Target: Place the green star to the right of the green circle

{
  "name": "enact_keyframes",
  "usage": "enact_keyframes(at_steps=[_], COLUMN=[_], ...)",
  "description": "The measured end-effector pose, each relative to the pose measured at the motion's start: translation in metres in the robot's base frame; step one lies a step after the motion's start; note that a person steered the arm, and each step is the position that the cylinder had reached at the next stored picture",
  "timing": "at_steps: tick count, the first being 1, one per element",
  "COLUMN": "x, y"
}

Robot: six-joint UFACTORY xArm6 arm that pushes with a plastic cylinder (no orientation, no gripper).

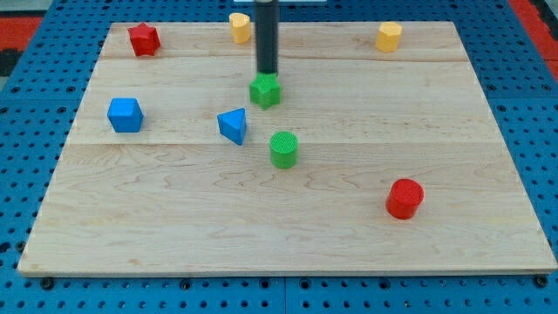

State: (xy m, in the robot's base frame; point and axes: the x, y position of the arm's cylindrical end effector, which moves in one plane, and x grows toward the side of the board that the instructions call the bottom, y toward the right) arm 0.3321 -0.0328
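Green star sits on the counter toward the view's top, just above and slightly left of the green circle; it looks compact, with no clear long axis or pointing direction. My tip touches the star's top edge, the star directly below it. No claw on this rod, so nothing spread or pinched.

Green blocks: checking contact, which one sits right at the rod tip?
The green star, directly under my tip; the green circle lies apart, lower down.
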Motion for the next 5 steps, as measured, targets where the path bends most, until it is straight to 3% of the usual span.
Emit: enact_keyframes(at_steps=[1,2,3,5], x=[0.024,0.032,0.052,0.058], y=[-0.001,-0.051,-0.064,0.043])
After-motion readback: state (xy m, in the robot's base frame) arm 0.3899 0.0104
